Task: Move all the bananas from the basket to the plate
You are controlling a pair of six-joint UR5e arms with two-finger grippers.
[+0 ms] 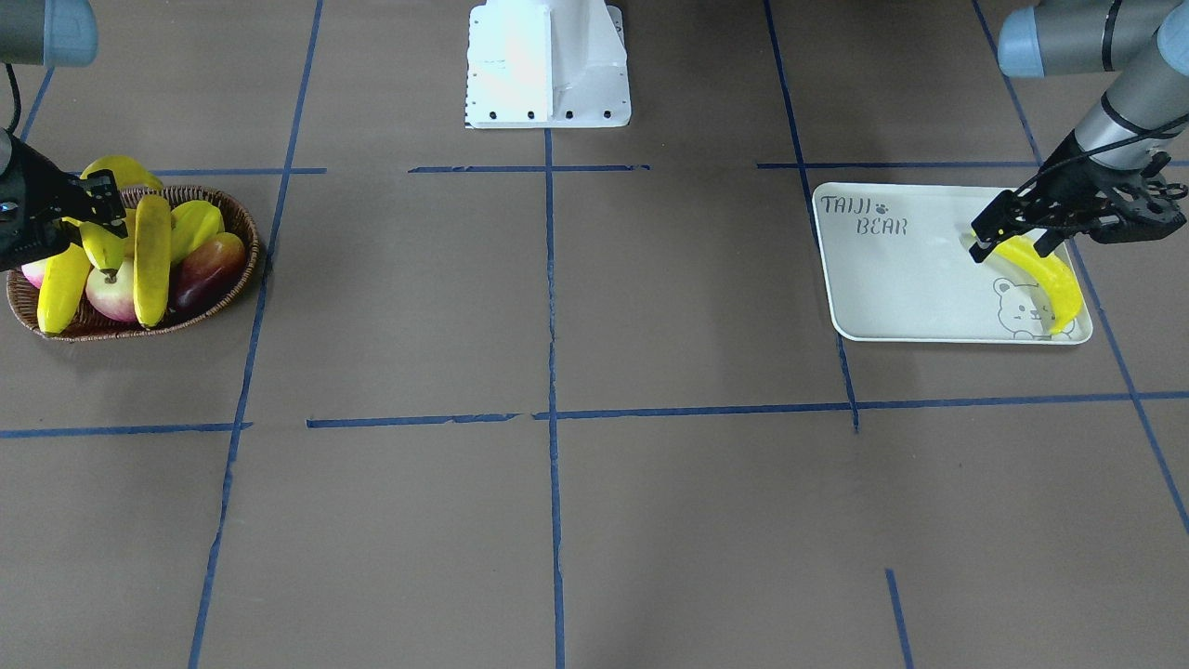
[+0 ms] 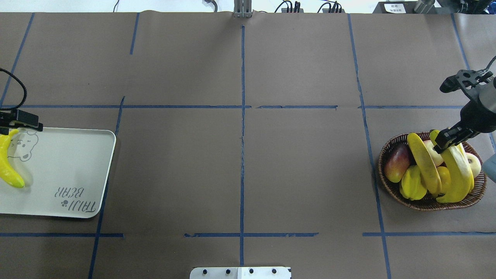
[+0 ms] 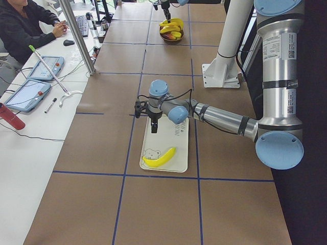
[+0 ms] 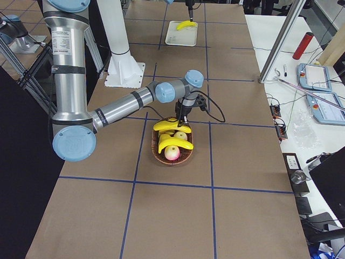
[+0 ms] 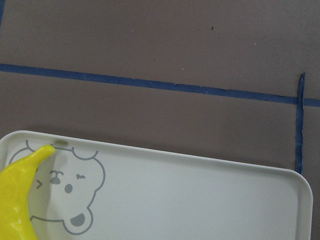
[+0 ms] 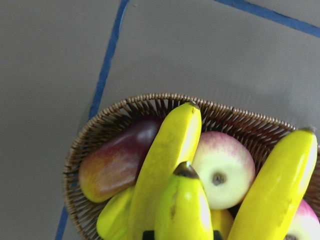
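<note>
My left arm slants in from the upper right of the front view. The left gripper (image 1: 1017,240) hangs over the right part of the plate (image 1: 906,288), jaws spread and holding nothing. A loose banana (image 1: 1048,281) lies flat on the plate, its long axis running from under the gripper at upper left down to the plate's lower right corner, and it curves across the bear drawing (image 1: 1020,311). At the frame's left edge my right gripper (image 1: 93,212) points down into the basket (image 1: 240,216), jaws closed on the held banana (image 6: 182,210). In the right wrist view that banana runs up and down the frame, dark tip toward the top. Two more bananas (image 6: 170,150) flank it, angled the same way, resting on an apple (image 6: 222,175) and a mango (image 6: 112,165).
</note>
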